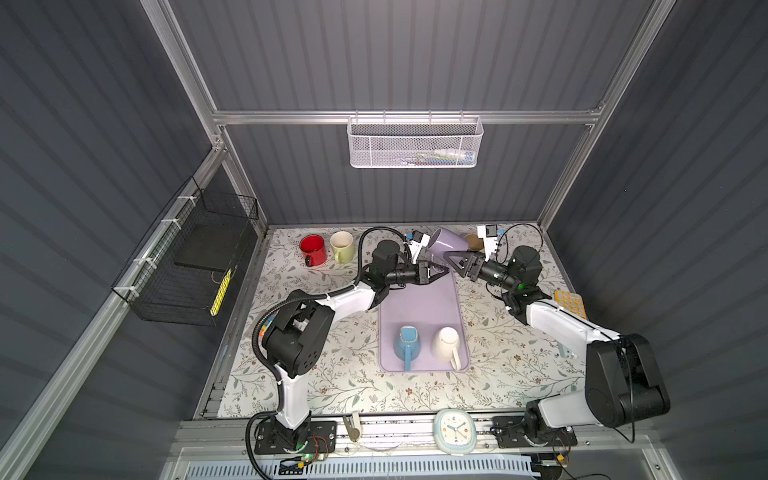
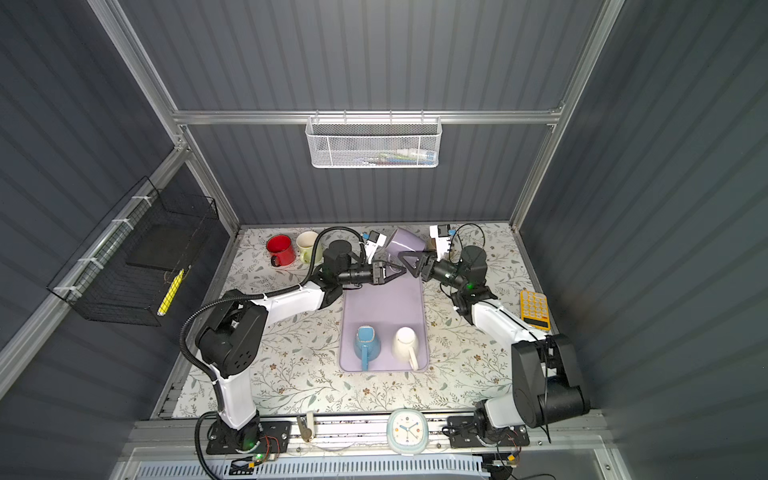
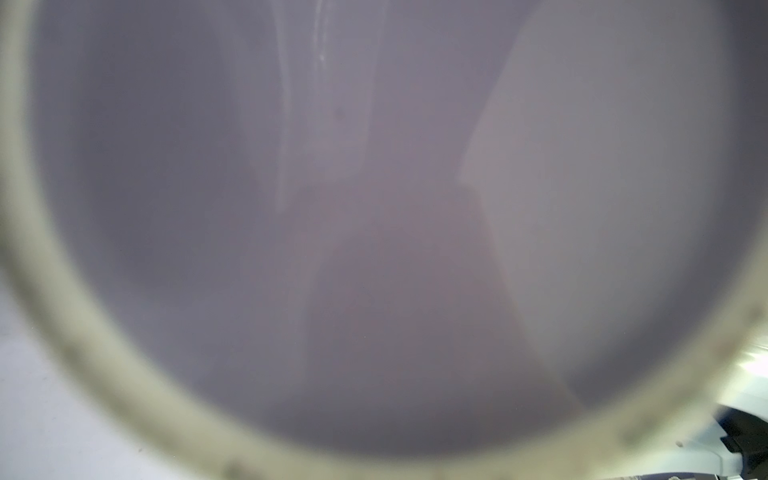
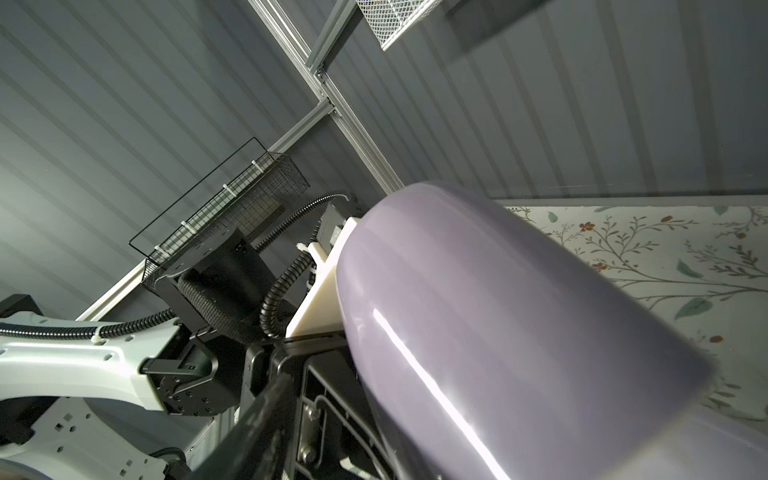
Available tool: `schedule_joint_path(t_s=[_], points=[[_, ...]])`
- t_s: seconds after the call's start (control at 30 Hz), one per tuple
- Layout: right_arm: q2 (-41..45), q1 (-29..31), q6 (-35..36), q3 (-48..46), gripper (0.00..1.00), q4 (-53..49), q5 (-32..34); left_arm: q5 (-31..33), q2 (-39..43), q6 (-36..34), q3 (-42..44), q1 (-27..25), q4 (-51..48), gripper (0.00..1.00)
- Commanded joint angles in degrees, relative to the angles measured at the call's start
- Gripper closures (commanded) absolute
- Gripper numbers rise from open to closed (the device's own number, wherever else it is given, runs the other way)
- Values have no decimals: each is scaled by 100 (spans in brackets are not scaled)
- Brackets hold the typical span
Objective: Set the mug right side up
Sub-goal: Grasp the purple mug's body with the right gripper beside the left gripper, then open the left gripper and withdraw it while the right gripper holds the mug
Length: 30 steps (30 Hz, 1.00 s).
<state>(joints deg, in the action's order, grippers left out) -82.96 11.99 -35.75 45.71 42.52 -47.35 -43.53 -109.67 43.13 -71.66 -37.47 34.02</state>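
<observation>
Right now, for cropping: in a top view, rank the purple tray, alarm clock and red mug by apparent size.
1. purple tray
2. alarm clock
3. red mug
The clock seems nearer the camera, so its lead over the mug is unsure.

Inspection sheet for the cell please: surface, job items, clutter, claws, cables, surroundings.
Surface: floral table cover, purple tray in the middle.
Job's things: purple mug held tilted above the tray's far end; blue mug, white mug upside down on the tray.
Clutter: red mug, pale green mug upright, back left; yellow calculator right; clock on front rail.
Claws: left claw shut on the purple mug; right claw beside its body, grip unclear.
Cables: black conduit along left arm; thin cable looped behind right wrist.
Surroundings: white mesh basket on back wall; black wire basket on left wall.
</observation>
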Motion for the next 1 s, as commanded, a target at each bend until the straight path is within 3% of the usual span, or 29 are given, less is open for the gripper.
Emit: schedule_joint_path(t_s=[0.0,0.23,0.47,0.9,0.97], points=[[-62,34,-223,155,42,963,-289,-103,-99,-72,-286,-167,382,92],[-220,58,-400,221,55,1544,-283,-123,-296,230,-374,-216,725,91],[-182,58,-440,140,67,1458,-261,-92,-334,252,-395,-216,724,90],[-124,40,-336,332,100,757,-22,7,-303,205,-342,-216,651,71],[-133,40,-334,367,100,677,13,12,-290,194,-333,-216,624,68]])
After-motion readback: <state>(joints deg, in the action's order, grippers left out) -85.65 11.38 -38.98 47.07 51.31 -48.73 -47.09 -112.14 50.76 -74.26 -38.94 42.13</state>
